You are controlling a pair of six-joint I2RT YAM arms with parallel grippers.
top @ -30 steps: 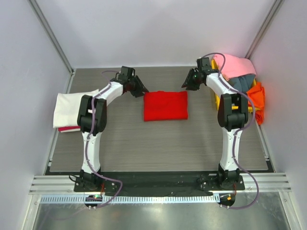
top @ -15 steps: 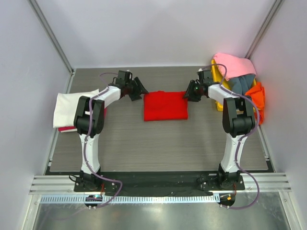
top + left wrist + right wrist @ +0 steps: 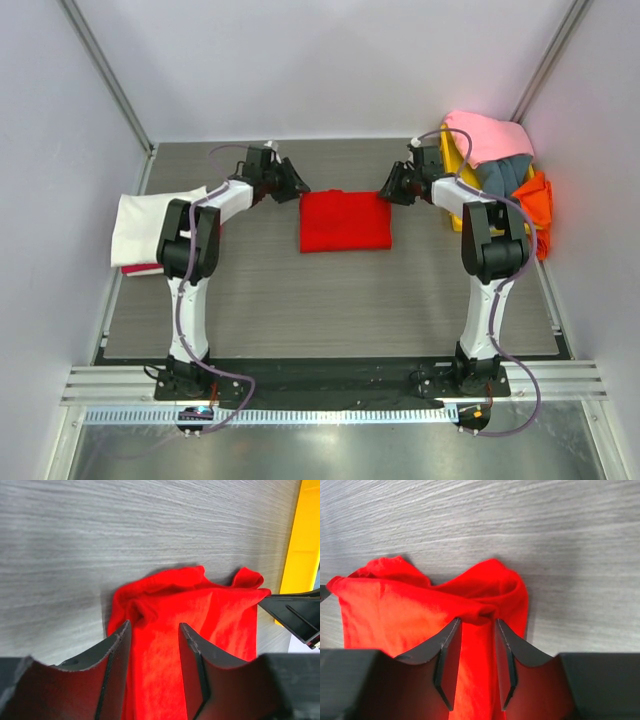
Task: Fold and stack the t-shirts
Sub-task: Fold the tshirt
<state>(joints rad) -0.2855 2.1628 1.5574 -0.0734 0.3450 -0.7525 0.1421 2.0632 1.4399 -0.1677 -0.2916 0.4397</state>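
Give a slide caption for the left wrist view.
Left tool straddling a corner of the folded red t-shirt on the table.

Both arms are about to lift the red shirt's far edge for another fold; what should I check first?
1. The left gripper straddles a far corner of the red t-shirt: ok.
2. The right gripper straddles the other far corner: ok.
3. Grips closed on cloth: left not ok, jaws stand apart; right not ok either, jaws also apart.
4. Far edge lying flat: not ok, bunched at both corners.
5. The cream-white t-shirt lies apart from the red one: ok.
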